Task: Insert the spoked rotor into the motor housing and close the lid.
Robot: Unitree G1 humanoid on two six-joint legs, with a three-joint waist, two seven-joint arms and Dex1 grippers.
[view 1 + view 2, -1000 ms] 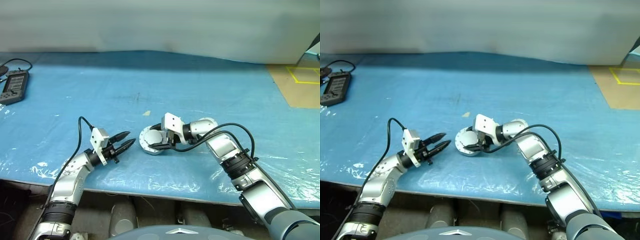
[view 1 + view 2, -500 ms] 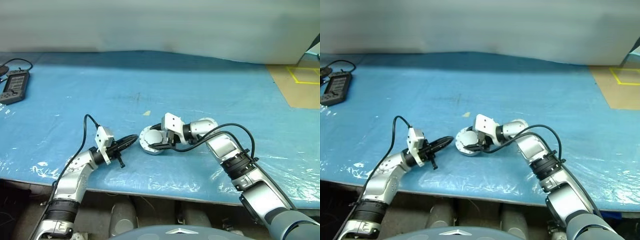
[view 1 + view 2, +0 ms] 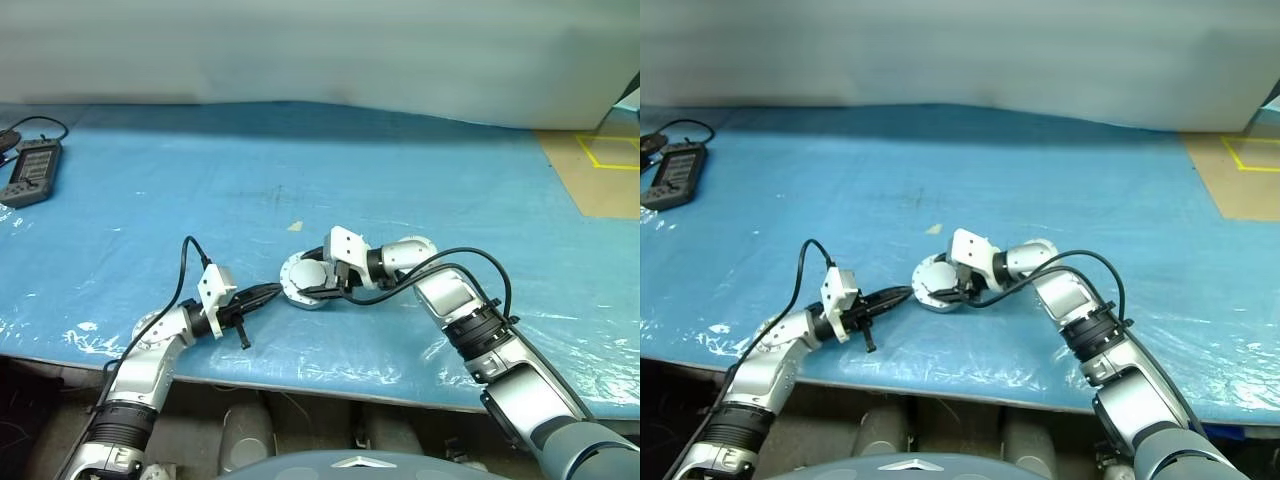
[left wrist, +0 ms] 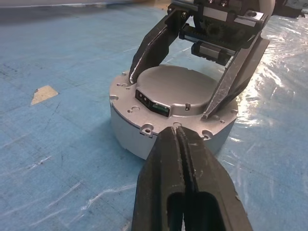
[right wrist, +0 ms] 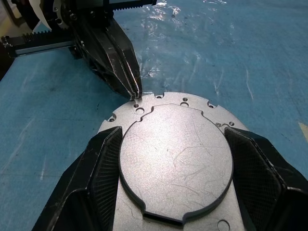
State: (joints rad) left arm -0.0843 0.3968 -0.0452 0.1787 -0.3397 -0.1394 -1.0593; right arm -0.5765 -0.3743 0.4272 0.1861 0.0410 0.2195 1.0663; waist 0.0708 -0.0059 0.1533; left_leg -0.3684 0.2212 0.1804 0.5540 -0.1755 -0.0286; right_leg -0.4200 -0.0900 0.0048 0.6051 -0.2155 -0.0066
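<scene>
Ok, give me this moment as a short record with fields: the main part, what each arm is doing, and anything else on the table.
main part: round silver motor housing, lid on top, standing on the blue table cover
right gripper: jaws spread on either side of the raised lid
left gripper: jaws shut, tips at the housing's rim
other items: black handheld device with a cable at the far left; a small tan scrap beyond the housing

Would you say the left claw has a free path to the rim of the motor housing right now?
Probably yes: the shut left claw already sits at the motor housing rim, nothing between them. The right claw grips the raised lid's sides, leaving that edge free.
</scene>
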